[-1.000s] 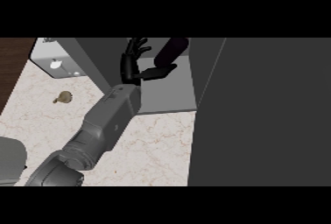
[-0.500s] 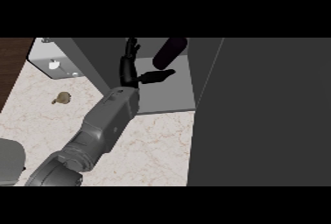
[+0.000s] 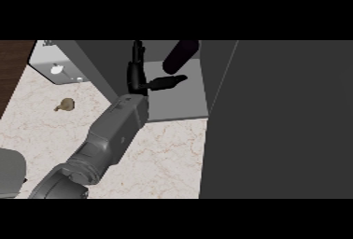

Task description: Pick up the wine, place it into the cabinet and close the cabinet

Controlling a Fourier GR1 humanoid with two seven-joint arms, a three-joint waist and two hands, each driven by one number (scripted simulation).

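Observation:
The wine bottle (image 3: 181,53), dark and slim, stands inside the open cabinet on its grey shelf (image 3: 178,103). My left hand (image 3: 141,83) is just left of the bottle and open. Its fingers (image 3: 137,58) point straight up into the cabinet and the thumb (image 3: 167,82) sticks out to the right, under the bottle's lower end. A small gap shows between hand and bottle. The cabinet door (image 3: 283,116) stands open as a wide dark panel along the right side. My right hand does not show.
The marble counter (image 3: 172,154) lies below the cabinet. A small brown object (image 3: 64,105) sits on it at the left, beyond it a white box (image 3: 59,70). A grey rounded shape (image 3: 12,172) shows at the lower left edge.
A second ago my left hand was open beside the bottle, its fingers slightly bent. Its fingers have since straightened and it has stayed in about the same place, with the bottle still standing in the cabinet.

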